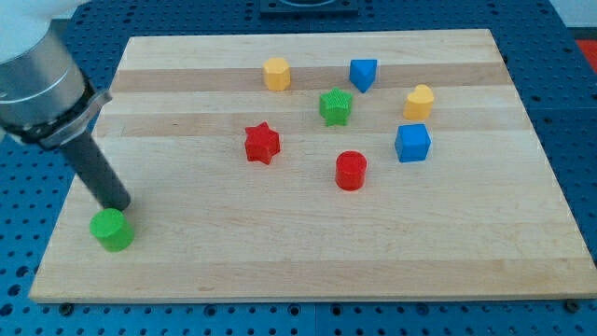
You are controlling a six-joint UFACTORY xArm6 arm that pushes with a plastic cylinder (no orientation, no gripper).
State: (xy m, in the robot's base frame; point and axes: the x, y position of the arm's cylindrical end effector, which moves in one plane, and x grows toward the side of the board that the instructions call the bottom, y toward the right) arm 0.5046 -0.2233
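My tip [119,205] sits at the view's left, low on the wooden board [308,261] that lies on the blue perforated worktop [578,112]. The rod [98,173] slants down from the grey arm housing [37,79] at the view's upper left, so its long axis runs from upper left to lower right. There is no pincer on this arm, so nothing opens, closes or holds; the rod only presses sideways against things.

The green cylinder [112,230] is the landmark here. It stands upright just below my tip, toward the view's bottom and a shade to the left, and the two look to be touching or all but touching; I cannot tell for certain whether a sliver of gap remains. Being round, the cylinder has no heading on the board, and its long axis is vertical. It is close to the board's left edge and fairly near the bottom edge.

Every other block lies well apart from the green cylinder, toward the view's right and top. Nearest is the red star [262,143], up and to the right. Beyond it stands the red cylinder [351,171], and above that the green star [335,106]. The yellow hexagonal block [276,73] and the blue block with a wedge-like look [363,74] sit nearest the top edge. Farthest right are the yellow heart-like block [419,101] and, just below it, the blue cube [412,143].
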